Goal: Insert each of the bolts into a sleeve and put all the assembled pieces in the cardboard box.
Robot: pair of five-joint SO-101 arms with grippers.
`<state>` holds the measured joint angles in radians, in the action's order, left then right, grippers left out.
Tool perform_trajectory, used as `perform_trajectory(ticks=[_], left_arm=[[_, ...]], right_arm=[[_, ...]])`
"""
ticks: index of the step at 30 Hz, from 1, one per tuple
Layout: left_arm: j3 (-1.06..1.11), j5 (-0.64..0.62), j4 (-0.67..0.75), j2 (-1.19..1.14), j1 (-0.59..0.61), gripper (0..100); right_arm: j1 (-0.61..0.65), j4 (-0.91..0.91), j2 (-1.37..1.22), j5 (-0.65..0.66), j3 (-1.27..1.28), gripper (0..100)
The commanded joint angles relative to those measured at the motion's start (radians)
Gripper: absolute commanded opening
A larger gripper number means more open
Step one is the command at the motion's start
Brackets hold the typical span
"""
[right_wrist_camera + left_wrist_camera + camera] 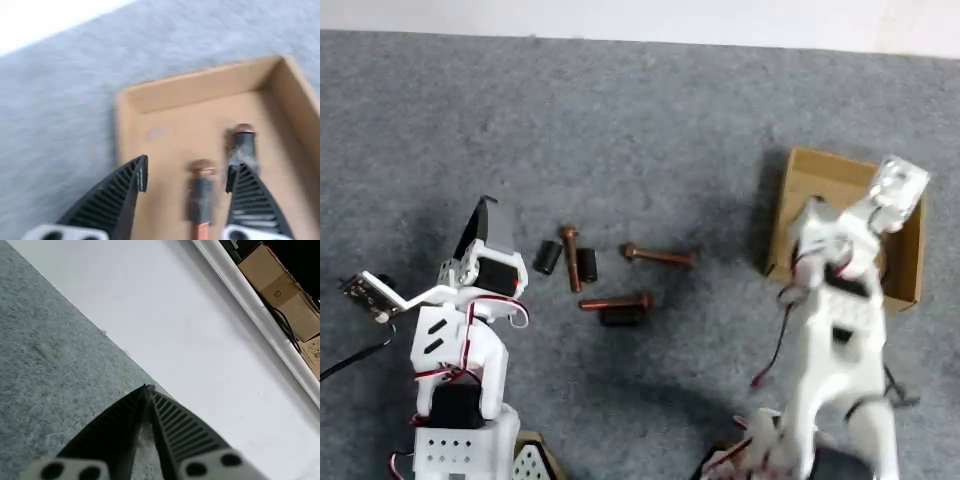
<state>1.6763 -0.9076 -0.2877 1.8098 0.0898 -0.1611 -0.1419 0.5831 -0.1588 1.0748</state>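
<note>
The right gripper (187, 171) hangs released, its jaws spread wide with nothing gripped, straight above the cardboard box (200, 87). Two assembled pieces lie on the box floor under it, each a copper bolt pushed into a dark sleeve. The first assembled piece (201, 192) lies in the gap between the two fingertips. The second assembled piece (244, 142) lies just past the tip of one finger, beside the first and roughly parallel to it. In the high view the right arm (835, 330) rises along the right of the frame and covers part of the box, which sits at right centre on the grey mat (420, 120).

The left gripper (148, 390) is clenched, tips pressed together on nothing, raised over the mat and aimed at the white surface (175, 315) beyond its edge. In the high view it sits at left centre.

The loose parts lie to its right, mid-frame:
- The nearest sleeve (548, 257) comes first.
- The upright bolt (570, 258) is just beside it.
- The middle sleeve (588, 264) is close against that bolt's other side.
- The crosswise bolt (658, 256) lies further right, short of the box.
- The lower bolt (615, 301) lies below these, with the lower sleeve (621, 317) touching its underside
</note>
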Motion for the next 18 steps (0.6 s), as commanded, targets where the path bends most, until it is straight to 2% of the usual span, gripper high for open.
perform_trajectory(ticks=[1, 6, 11, 18], left_arm=[[0.019, 0.009, -0.015, 0.007, 0.007, 1], [0.019, 0.009, -0.015, 0.005, 0.007, 1], [0.019, 0.018, -0.021, 0.005, -0.013, 1], [0.019, 0.207, -0.089, 0.005, -0.105, 1]], right_arm=[[0.111, -0.008, 0.325, -0.011, 0.154, 22.8], [0.225, -0.013, 0.684, -0.009, 0.364, 22.8], [0.262, -0.027, 0.969, -0.009, 0.536, 22.8], [0.318, -0.242, 1.264, -0.009, 0.634, 22.8]])
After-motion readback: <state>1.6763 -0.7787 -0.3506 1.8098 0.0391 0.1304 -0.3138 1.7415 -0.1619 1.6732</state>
